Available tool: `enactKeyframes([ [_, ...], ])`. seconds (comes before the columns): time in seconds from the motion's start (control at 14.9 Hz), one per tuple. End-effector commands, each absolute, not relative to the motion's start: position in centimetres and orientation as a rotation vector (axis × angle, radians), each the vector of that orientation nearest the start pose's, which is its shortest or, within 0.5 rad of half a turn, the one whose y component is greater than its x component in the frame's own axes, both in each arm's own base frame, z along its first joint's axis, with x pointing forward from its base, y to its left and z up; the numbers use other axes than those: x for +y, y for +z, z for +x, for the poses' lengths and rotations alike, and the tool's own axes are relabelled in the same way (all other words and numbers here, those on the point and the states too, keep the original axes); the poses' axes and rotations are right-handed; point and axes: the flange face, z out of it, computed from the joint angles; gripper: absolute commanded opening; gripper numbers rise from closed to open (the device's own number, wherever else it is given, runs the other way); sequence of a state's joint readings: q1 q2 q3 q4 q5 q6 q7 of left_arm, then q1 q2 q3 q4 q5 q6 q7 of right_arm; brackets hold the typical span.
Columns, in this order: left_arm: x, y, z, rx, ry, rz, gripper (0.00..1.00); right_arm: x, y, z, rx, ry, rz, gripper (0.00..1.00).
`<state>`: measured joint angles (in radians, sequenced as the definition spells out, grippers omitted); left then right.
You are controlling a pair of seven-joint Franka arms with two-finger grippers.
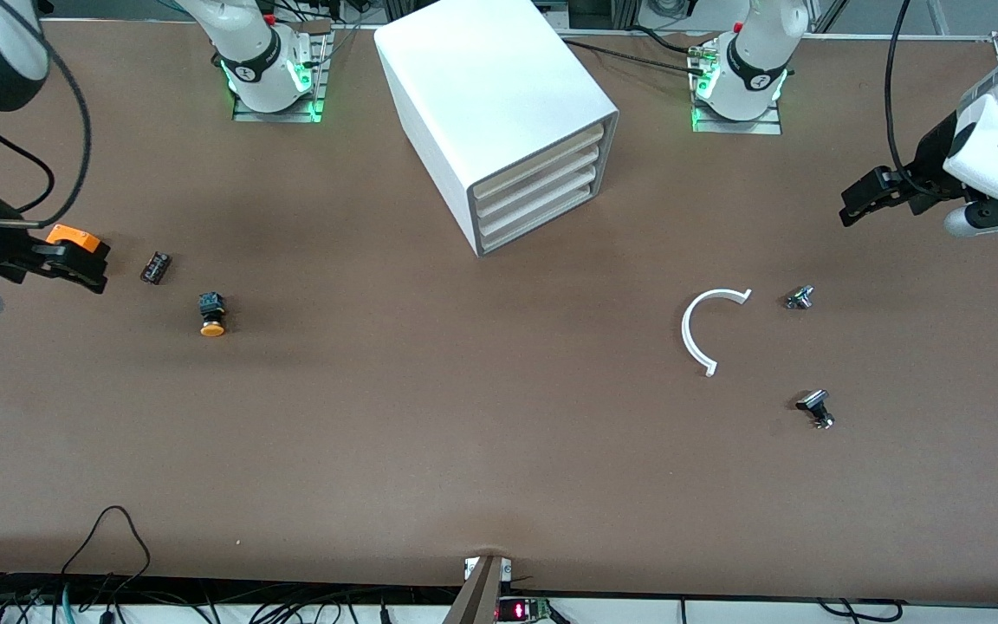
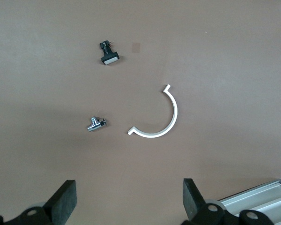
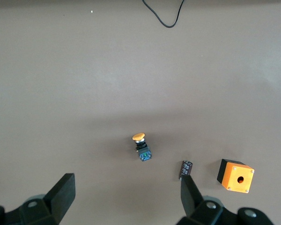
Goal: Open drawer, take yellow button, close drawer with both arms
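I see the drawer [image 1: 542, 156] shut, its front facing the left arm's end – left tool [image 1: 863, 201] spread and empty, likely nearer than the right tool [image 1: 66, 264], also spread.

The cabinet [image 1: 499, 113] is standing between the two arm bases, its drawer [image 1: 542, 156] sitting topmost in the stack. The button [image 1: 212, 315] is lying toward the right arm's end – nearer the front camera than the small part [image 1: 156, 267] beside it. A curved strip [image 1: 707, 329] is lying toward the left arm's end, two small fittings [image 1: 800, 298] – perhaps metal – just beside it.
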<state>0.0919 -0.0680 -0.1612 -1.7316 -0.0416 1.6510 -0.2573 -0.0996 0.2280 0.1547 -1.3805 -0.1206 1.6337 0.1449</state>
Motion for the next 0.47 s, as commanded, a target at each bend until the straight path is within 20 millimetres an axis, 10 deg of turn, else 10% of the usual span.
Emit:
enactKeyframes([
  [0.0,-5.0,59.4,53.3,-0.238,0.058,-3.141,1.0,-0.4,58.8,62.0,0.054,-0.072,-3.2,1.0],
  [0.4,-5.1,59.3,53.2,-0.232,0.074,-3.138,1.0,-3.7,57.4,60.1,0.098,-0.094,-3.178,1.0],
])
